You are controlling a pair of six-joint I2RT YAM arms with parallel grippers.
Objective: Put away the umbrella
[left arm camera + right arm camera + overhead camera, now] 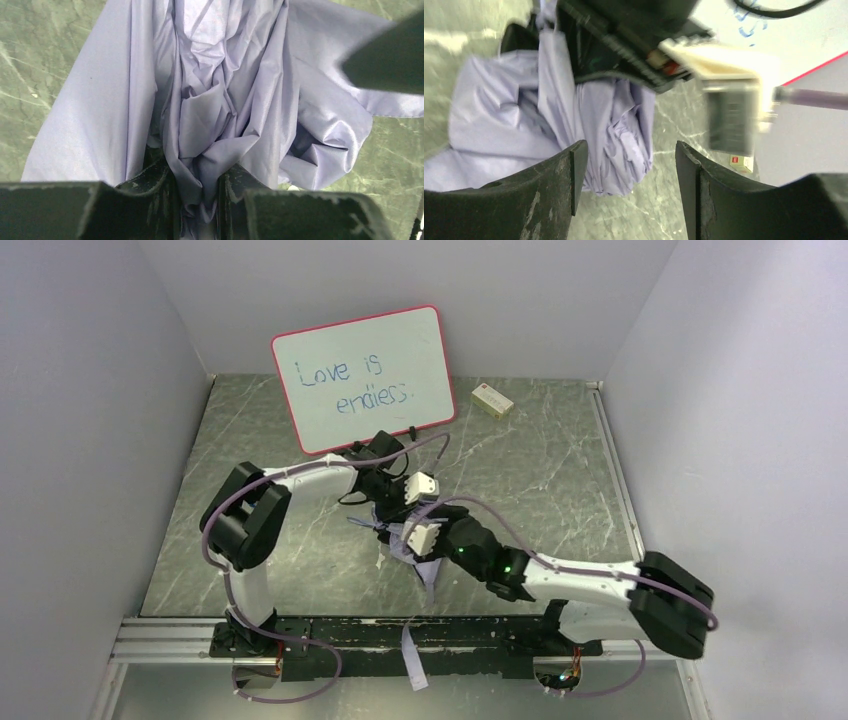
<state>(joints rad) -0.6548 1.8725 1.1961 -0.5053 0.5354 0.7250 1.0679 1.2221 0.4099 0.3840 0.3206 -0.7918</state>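
The umbrella (405, 543) is a crumpled bundle of pale lavender fabric on the green marbled table, mostly hidden under both wrists in the top view. Its fabric fills the left wrist view (220, 90) and shows in the right wrist view (524, 120). My left gripper (199, 200) is shut on a fold of the umbrella fabric, pinched between its black fingers (150, 185). My right gripper (626, 175) is open, its black fingers (566, 175) close beside the bundle's edge, with only a bit of fabric and bare table between them. A lavender strap (412, 645) trails toward the table's front edge. Shaft and handle are hidden.
A red-framed whiteboard (362, 375) with blue writing leans on the back wall. A small cream box (492, 399) lies at the back right and also shows in the right wrist view (740, 162). Grey walls enclose the table; a black rail (400, 635) runs along the front.
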